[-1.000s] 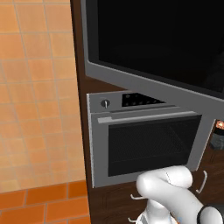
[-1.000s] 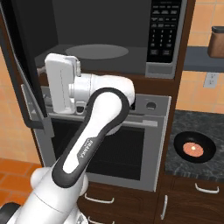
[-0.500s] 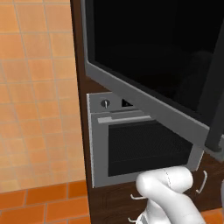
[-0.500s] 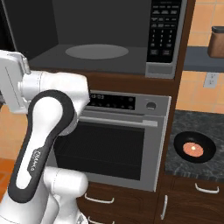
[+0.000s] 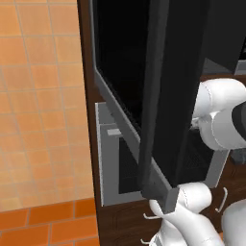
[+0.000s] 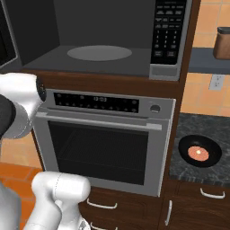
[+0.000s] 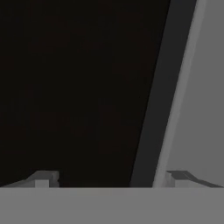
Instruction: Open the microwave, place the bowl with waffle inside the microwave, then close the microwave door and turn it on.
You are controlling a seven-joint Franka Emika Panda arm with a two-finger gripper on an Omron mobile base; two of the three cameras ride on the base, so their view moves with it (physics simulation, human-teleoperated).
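The microwave (image 6: 103, 40) is standing open above the silver oven (image 6: 105, 139); its grey cavity is showing a round turntable plate (image 6: 99, 52) lying flat on the floor of it, with the keypad panel (image 6: 167, 31) to the right; the microwave door (image 5: 144, 81) is swinging far out to the left, its black glass and grey edge crossing the left base view, the dark vertical handle (image 5: 156, 101) hanging in front. The jaws (image 7: 111, 177) are standing wide apart and holding nothing; in the hand view the door's black glass is lying just ahead of them, its grey edge running up between the two tips. The bowl (image 6: 200, 151) is sitting on the dark counter (image 6: 188, 168) right of the oven, well apart from the jaws.
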